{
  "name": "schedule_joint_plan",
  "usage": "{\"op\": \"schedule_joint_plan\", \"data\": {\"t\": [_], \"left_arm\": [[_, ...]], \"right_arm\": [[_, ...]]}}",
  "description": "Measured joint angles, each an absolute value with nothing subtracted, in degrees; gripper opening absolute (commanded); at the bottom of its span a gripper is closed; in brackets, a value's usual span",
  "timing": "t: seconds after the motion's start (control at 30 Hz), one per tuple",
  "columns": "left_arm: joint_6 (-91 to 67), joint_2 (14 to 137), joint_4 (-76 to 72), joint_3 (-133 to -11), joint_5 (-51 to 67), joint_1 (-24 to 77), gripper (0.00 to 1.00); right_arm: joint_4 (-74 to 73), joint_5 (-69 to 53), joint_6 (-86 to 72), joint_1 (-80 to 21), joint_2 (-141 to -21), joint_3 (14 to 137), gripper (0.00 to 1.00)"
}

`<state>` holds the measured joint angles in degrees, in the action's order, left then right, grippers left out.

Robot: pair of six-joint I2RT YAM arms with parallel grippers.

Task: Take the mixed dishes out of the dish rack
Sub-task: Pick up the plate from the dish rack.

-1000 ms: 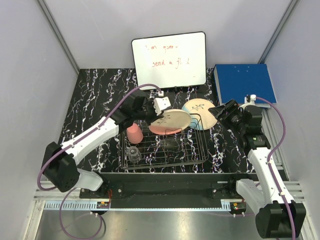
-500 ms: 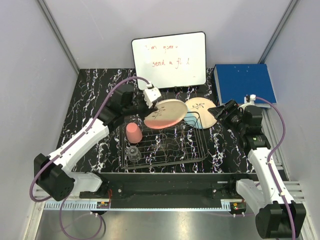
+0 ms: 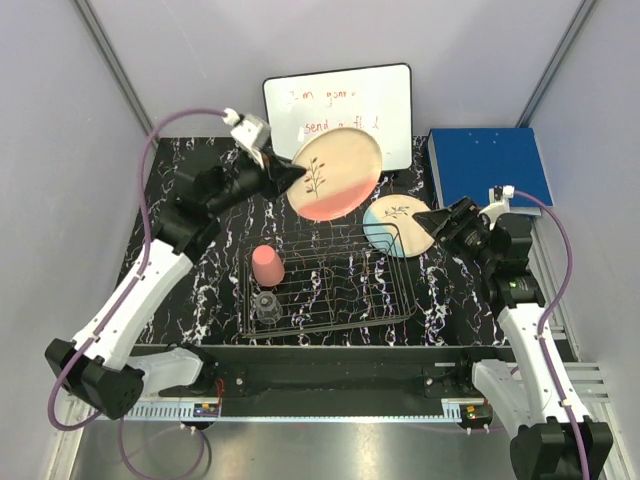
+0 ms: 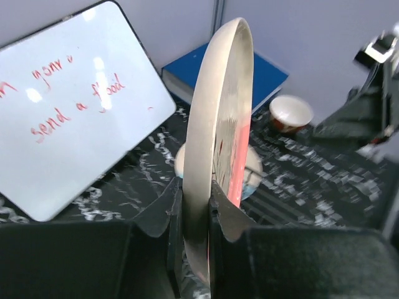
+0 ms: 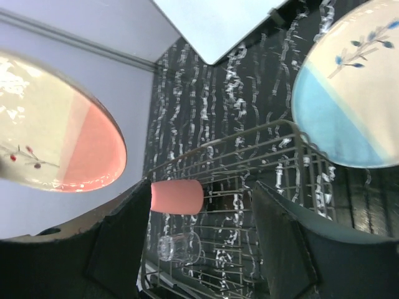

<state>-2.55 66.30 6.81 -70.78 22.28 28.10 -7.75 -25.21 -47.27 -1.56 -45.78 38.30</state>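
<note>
Left gripper (image 4: pixel 194 227): clamped on the left rim of the large pink-banded plate (image 4: pixel 219 124), one finger on each face.
Pink-banded plate: held in the air, clear of the dish rack (image 3: pixel 330 290) and in front of the whiteboard (image 3: pixel 345 95). Face-on from the top camera, with sprig and pink band showing; edge-on and upright from the left wrist.
Right gripper (image 5: pixel 202 215): fingers spread with nothing between them, hovering at the rack's far right end.
Blue-banded plate (image 3: pixel 397 224): flat on the table by the rack's far right corner. From above, seems to meet the right gripper; from the right wrist, lies up and to the right, outside the finger gap.
Pink cup (image 3: pixel 267 266): standing at the rack's left end.
Small clear glass (image 3: pixel 267 306): in the rack, just nearer than the cup.
Cream bowl (image 4: pixel 290 113): on the marbled table (image 3: pixel 225 235) near the blue binder (image 3: pixel 488 165). Seen only from the left wrist; cannot be made out from above.
</note>
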Motion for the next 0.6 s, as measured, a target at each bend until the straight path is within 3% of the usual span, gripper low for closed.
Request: {"op": "schedule_joint_plan", "data": {"t": [0.2,0.43,0.6], "left_arm": [[-26.5,72.5,3.1,-77.6,30.6,21.1,0.00],[-51.7,77.2,-13.1,-70.2,39.4,19.0,0.00],[-60.3,78.5,-18.6,-66.0,43.1,19.6,0.00]], "right_arm": [[0.7,-31.9,-51.2,-1.6,-44.1,38.3,0.77],[11.1,-36.8,-56.4,-1.6,-41.1,38.2,0.77],[17.5,-38.7,-59.6,-1.6,-42.1,38.2,0.76]]}}
